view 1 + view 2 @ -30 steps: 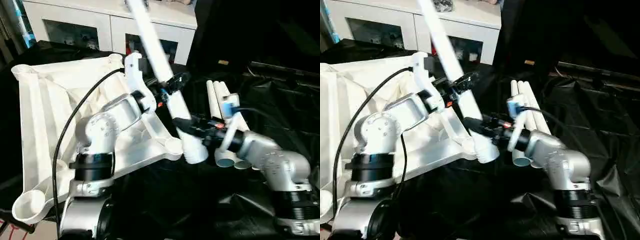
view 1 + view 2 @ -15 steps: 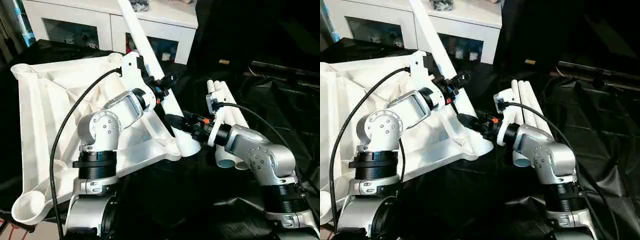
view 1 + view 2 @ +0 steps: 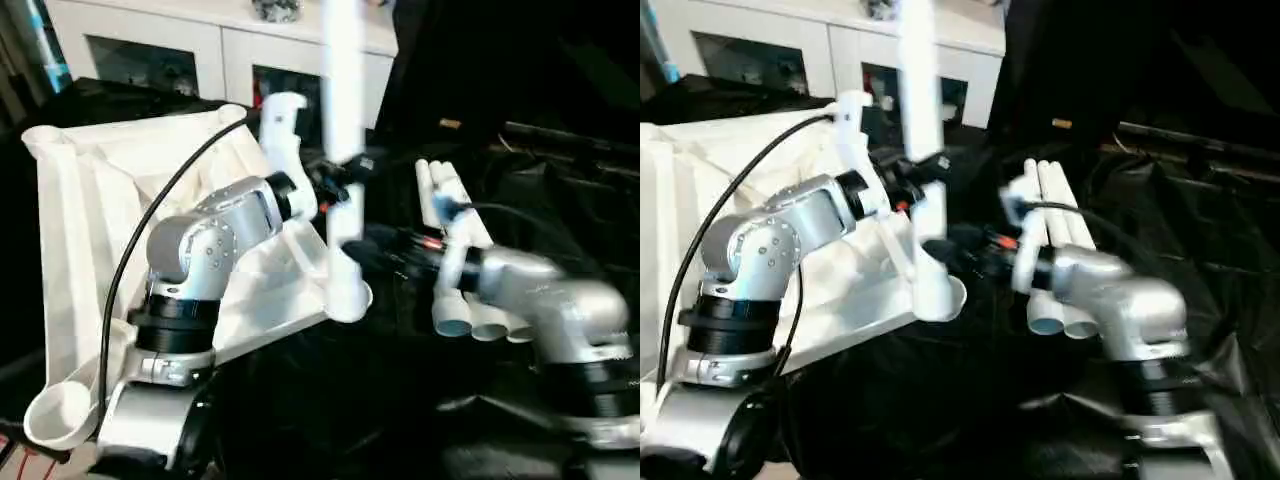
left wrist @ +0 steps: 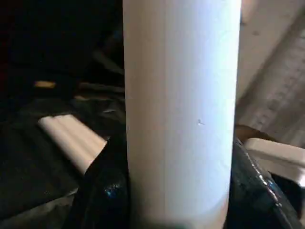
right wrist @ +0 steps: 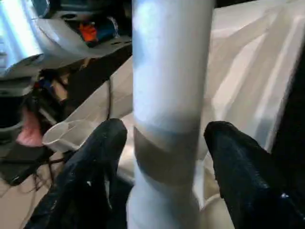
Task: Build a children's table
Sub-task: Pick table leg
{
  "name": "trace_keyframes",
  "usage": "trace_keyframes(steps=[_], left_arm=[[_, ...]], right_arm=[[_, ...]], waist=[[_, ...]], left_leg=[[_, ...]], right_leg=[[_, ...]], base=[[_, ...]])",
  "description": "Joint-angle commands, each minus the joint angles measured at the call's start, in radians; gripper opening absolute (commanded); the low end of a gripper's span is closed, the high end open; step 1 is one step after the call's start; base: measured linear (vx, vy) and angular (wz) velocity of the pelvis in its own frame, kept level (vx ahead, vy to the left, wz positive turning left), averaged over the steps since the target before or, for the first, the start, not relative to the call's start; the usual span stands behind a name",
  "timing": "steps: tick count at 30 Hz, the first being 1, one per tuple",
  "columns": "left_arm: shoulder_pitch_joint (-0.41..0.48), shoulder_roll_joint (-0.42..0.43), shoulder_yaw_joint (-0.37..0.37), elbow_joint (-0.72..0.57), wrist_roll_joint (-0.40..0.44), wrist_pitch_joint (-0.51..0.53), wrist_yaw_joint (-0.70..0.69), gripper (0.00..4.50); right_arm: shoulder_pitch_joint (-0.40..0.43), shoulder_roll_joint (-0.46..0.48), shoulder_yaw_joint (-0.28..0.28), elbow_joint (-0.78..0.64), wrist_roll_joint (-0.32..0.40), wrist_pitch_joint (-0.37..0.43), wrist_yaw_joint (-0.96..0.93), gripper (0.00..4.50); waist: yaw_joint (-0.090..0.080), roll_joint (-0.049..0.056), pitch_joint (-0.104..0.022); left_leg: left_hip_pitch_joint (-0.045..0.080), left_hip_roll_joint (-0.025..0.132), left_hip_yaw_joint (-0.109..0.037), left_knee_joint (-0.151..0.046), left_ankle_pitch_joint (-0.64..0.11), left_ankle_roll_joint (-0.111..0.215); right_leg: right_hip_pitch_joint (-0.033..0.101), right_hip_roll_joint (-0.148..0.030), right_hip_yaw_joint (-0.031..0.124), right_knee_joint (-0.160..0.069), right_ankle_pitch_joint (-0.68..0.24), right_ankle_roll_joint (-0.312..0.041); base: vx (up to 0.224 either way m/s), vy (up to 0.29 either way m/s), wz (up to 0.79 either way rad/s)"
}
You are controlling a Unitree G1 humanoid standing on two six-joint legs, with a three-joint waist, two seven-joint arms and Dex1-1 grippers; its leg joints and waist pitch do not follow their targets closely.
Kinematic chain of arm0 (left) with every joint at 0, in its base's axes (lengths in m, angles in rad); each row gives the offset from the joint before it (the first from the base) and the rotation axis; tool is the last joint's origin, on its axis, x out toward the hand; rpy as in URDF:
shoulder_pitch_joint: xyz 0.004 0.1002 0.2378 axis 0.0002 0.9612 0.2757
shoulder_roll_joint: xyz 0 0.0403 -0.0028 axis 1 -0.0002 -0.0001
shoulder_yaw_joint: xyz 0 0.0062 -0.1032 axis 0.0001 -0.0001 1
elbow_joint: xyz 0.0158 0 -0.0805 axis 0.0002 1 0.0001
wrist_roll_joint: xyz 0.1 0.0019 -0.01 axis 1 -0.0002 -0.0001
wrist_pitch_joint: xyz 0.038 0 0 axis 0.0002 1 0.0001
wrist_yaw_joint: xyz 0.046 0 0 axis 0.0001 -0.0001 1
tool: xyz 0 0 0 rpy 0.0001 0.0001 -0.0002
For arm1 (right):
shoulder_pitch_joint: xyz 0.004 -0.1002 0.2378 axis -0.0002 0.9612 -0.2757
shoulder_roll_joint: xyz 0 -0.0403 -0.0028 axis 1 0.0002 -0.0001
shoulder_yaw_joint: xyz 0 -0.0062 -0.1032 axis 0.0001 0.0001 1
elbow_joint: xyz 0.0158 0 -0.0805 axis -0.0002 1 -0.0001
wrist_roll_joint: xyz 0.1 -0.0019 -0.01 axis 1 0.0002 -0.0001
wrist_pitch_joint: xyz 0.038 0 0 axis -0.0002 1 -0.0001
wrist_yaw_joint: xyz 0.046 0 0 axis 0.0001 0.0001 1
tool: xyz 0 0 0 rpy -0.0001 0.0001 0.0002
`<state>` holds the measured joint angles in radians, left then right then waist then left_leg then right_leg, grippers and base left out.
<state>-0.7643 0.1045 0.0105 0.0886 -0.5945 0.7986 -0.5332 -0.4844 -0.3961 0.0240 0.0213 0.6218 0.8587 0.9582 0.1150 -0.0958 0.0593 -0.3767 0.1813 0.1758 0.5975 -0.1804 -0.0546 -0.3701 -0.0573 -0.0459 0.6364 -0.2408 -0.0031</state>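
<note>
The white table top [image 3: 90, 220] lies underside up at the left, ribs showing. One white leg [image 3: 343, 80] stands almost upright, its lower end at the near right corner socket [image 3: 352, 298]. My left gripper [image 3: 340, 185] is shut on the leg at mid height; in the left wrist view both fingers [image 4: 107, 191] press against the tube [image 4: 181, 109]. Lower down, my right gripper [image 3: 366, 250] straddles the same leg [image 5: 169, 86], open, with its fingers [image 5: 102, 162] standing clear of the tube on both sides.
Three more white legs [image 3: 455, 290] lie side by side on the black cloth [image 3: 560, 190] to the right of the socket. A white cabinet with glass doors [image 3: 150, 40] stands behind the table top. Near left, another corner socket [image 3: 55, 415] overhangs the floor.
The leg has swung from a leftward tilt to nearly upright over the corner socket. My left gripper closed on it. My right gripper's fingers have spread off the tube.
</note>
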Motion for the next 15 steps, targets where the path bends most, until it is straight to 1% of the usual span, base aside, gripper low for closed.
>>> trace_keyframes(steps=[1, 2, 5, 9, 11, 15], left_arm=[[-0.054, 0.005, -0.023, 0.004, -0.013, -0.033, -0.065, 1.83], [-0.058, 0.005, -0.02, 0.006, -0.023, -0.031, -0.076, 1.83], [-0.069, 0.004, -0.01, 0.005, -0.066, -0.01, -0.136, 1.83], [-0.07, 0.002, -0.017, 0.004, -0.081, -0.014, -0.189, 1.83], [-0.07, -0.001, -0.02, 0.003, -0.087, -0.007, -0.199, 1.83], [-0.068, 0.003, -0.03, -0.001, -0.101, 0.011, -0.217, 1.83]], right_arm=[[-0.009, -0.041, 0.019, -0.023, 0.027, 0.025, 0.056, 2.98], [-0.01, -0.045, 0.021, -0.023, 0.03, 0.028, 0.062, 2.98], [-0.017, -0.056, 0.029, -0.017, 0.034, 0.036, 0.081, 2.98], [-0.025, -0.064, 0.049, -0.012, 0.03, 0.043, 0.11, 2.98], [-0.026, -0.066, 0.056, -0.011, 0.033, 0.041, 0.115, 2.98], [-0.026, -0.066, 0.062, -0.012, 0.031, 0.032, 0.128, 2.98]], waist=[[0.002, 0.007, -0.064], [0.004, 0.007, -0.064], [0.002, 0.005, -0.064], [0.002, 0.006, -0.065], [0.001, 0.004, -0.066], [0.002, 0.005, -0.066]], left_leg=[[0.021, 0.052, -0.016, -0.064, -0.046, -0.002], [0.022, 0.053, -0.015, -0.064, -0.051, -0.003], [0.021, 0.052, -0.015, -0.063, -0.048, -0.005], [0.021, 0.053, -0.015, -0.062, -0.037, 0.003], [0.021, 0.053, -0.015, -0.061, -0.032, 0.006], [0.022, 0.054, -0.014, -0.061, -0.035, 0.008]], right_leg=[[0.048, -0.087, 0.047, -0.068, 0.078, -0.206], [0.047, -0.089, 0.048, -0.069, 0.068, -0.209], [0.048, -0.089, 0.047, -0.066, 0.066, -0.226], [0.047, -0.089, 0.047, -0.064, 0.082, -0.238], [0.048, -0.089, 0.047, -0.063, 0.088, -0.242], [0.048, -0.089, 0.047, -0.063, 0.085, -0.244]], base=[[0.0, 0.0, 0.0], [0.0, 0.0, 0.0], [0.0, 0.0, 0.0], [0.0, 0.0, 0.0], [0.0, 0.0, 0.0], [0.0, 0.0, 0.0]])
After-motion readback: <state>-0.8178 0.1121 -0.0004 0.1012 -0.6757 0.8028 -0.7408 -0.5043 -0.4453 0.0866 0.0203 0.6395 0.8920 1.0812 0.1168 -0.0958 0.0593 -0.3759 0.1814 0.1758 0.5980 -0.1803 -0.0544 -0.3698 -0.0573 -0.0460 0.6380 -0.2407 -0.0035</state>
